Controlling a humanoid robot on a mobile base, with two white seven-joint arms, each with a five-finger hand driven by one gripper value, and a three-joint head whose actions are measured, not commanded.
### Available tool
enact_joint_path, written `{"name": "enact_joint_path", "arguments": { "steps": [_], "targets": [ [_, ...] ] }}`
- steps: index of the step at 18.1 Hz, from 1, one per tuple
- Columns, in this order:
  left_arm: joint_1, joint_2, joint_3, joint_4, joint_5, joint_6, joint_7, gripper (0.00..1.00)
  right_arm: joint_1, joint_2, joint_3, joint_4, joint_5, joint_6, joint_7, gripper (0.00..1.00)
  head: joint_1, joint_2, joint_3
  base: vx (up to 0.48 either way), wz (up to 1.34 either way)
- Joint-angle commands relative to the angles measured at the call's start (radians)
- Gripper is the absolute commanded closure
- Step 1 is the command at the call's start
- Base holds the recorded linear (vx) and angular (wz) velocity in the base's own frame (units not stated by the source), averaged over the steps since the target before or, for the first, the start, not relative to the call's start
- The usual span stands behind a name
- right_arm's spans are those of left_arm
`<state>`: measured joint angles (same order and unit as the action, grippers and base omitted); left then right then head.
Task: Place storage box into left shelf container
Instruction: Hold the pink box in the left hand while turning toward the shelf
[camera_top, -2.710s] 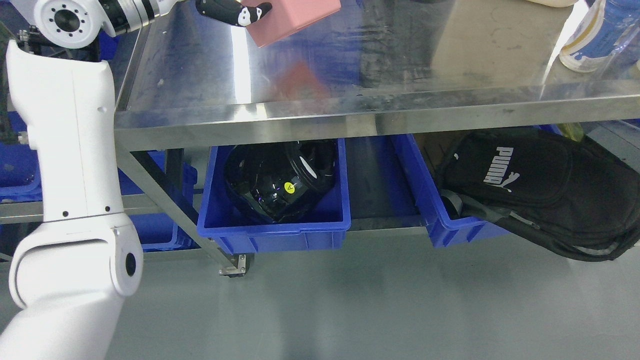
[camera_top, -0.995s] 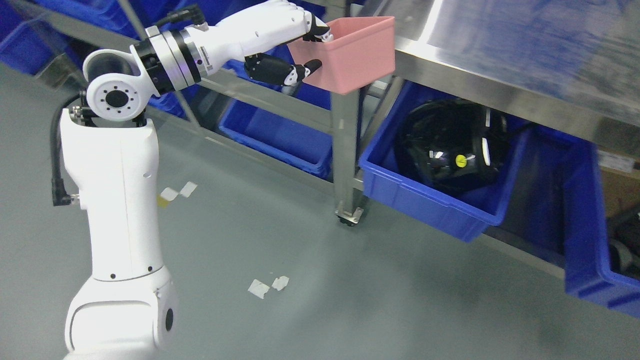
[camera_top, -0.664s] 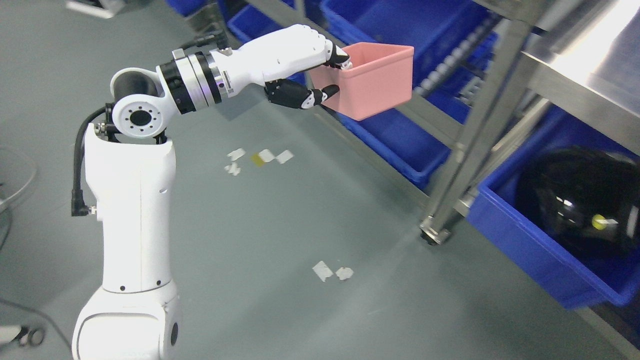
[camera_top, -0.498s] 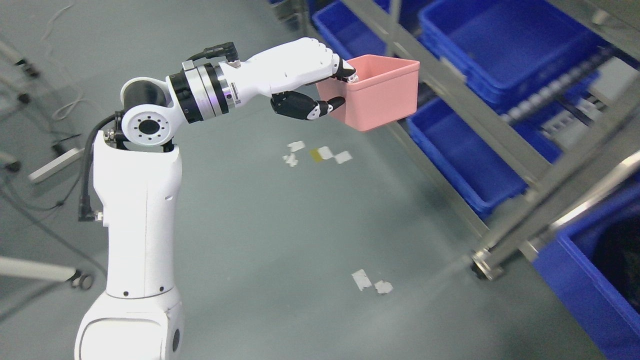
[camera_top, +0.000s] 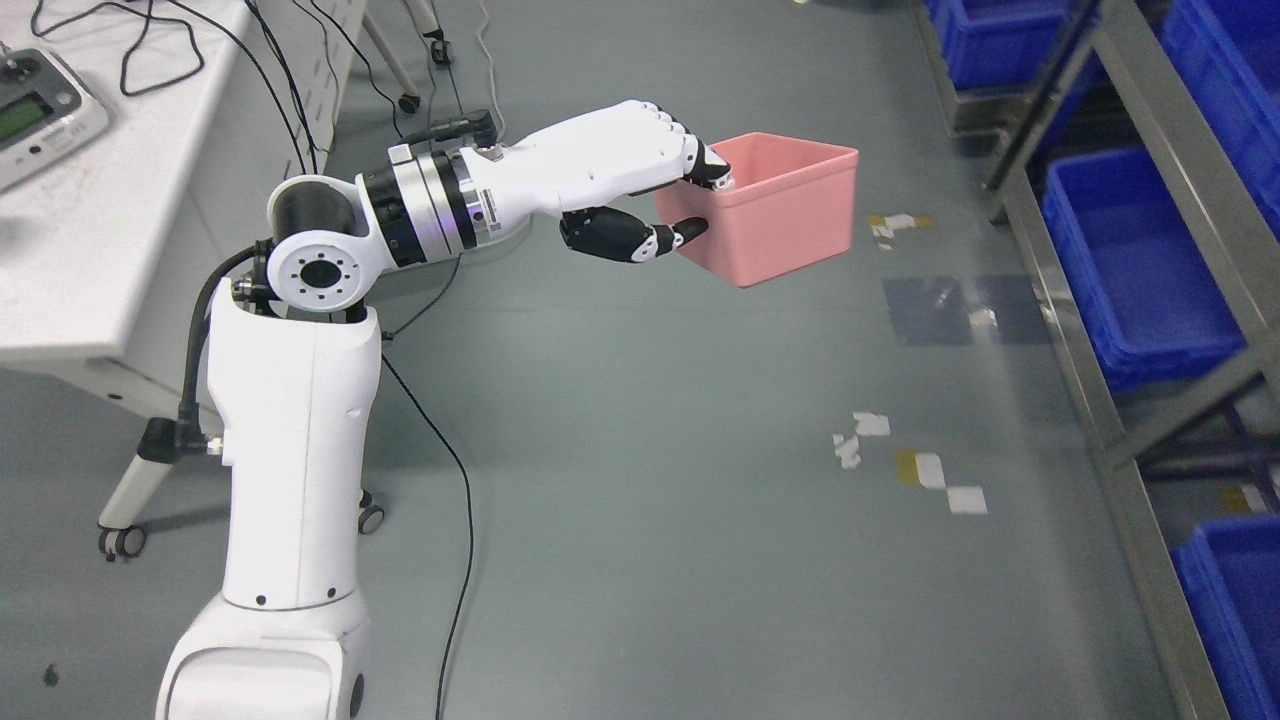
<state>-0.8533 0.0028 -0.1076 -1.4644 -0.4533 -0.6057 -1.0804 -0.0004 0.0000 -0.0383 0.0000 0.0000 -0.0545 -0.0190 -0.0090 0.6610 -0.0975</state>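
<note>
My view has swung well left of where it was a second ago: the steel table is gone, and the shelf rack (camera_top: 1150, 230) with blue bins (camera_top: 1130, 260) now lines the frame's right edge. My left hand (camera_top: 650, 190) stays clamped on the pink storage box (camera_top: 775, 220), held in the air at upper centre, near the shelf yet over bare floor, so I judge placement is next.

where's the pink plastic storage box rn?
Head view, upper middle: pink plastic storage box is held in the air by the left hand, above grey floor, left of the blue shelf bins.
</note>
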Motion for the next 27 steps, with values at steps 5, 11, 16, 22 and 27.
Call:
{"name": "enact_joint_path", "arguments": {
  "steps": [5, 11, 16, 22, 27],
  "targets": [
    [0.019, 0.015, -0.014, -0.005, 0.002, -0.006, 0.0, 0.98, -0.018, -0.018, 0.0, -0.017, 0.0, -0.001, 0.001, 0.01, 0.0, 0.0, 0.0, 0.847, 0.23],
    [0.019, 0.015, -0.014, -0.005, 0.002, -0.008, 0.0, 0.98, -0.018, -0.018, 0.0, -0.017, 0.0, -0.001, 0.001, 0.01, 0.0, 0.0, 0.0, 0.692, -0.02],
    [0.019, 0.015, -0.017, -0.005, 0.008, -0.006, 0.0, 0.98, -0.018, -0.018, 0.0, -0.017, 0.0, -0.001, 0.001, 0.01, 0.0, 0.0, 0.0, 0.596, -0.19],
    [0.019, 0.015, -0.056, -0.007, 0.031, -0.008, 0.002, 0.98, -0.018, -0.018, 0.0, -0.017, 0.0, -0.001, 0.001, 0.01, 0.0, 0.0, 0.0, 0.41, -1.1],
    [0.176, 0.015, -0.116, 0.012, 0.033, -0.011, 0.0, 0.98, -0.018, -0.018, 0.0, -0.017, 0.0, -0.001, 0.001, 0.01, 0.0, 0.0, 0.0, 0.298, -1.44]
  ]
}}
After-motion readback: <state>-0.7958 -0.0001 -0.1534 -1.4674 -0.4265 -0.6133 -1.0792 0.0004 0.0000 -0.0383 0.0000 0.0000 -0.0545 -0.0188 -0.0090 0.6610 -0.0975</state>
